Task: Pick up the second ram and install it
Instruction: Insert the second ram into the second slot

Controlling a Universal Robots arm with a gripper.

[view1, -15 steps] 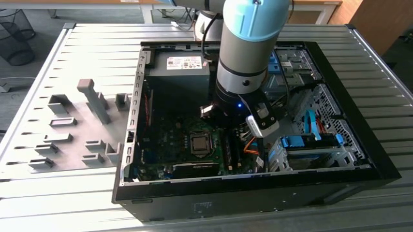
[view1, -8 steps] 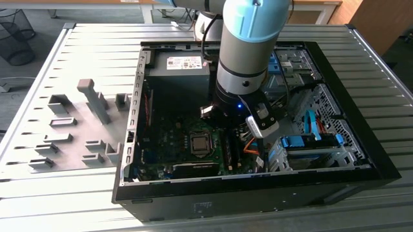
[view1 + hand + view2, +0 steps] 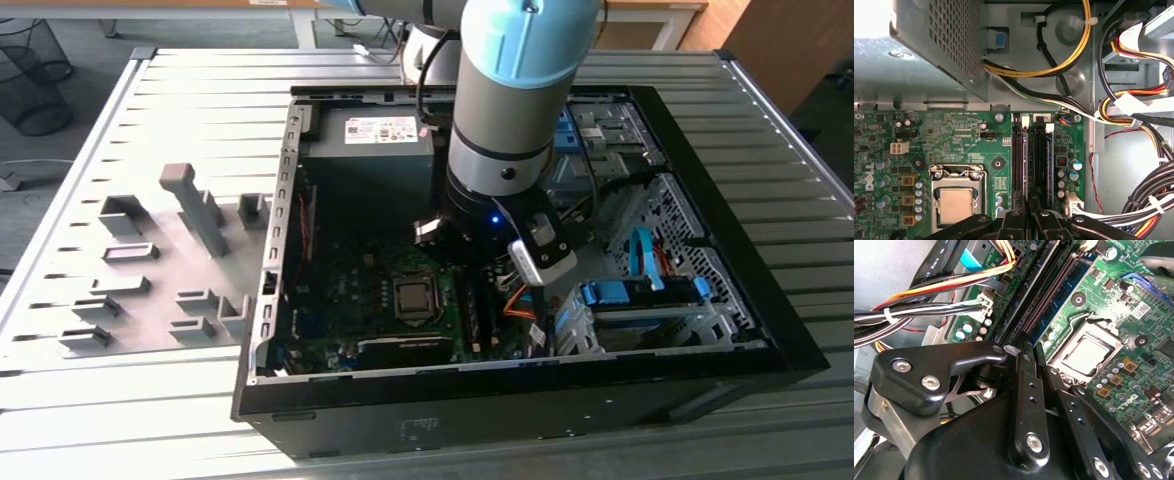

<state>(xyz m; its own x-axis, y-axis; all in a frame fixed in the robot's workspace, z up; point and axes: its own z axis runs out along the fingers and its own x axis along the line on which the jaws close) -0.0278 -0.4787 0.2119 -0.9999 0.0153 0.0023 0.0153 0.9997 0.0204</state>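
Above the motherboard's memory slots [image 3: 1034, 160] hangs the gripper [image 3: 1029, 220] (inside the case).

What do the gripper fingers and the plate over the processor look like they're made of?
The gripper fingers look like matte black metal or hard plastic, judging by the silver screws. The processor plate looks like bare brushed metal, pale grey with a dull sheen.

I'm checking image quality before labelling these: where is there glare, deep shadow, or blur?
In the first wrist view, a blown-out white patch sits on the power supply. In the exterior view, the motherboard lies in deep shadow inside the computer case. In the second wrist view, the gripper looms close and soft-edged, while the CPU catches a mild sheen.
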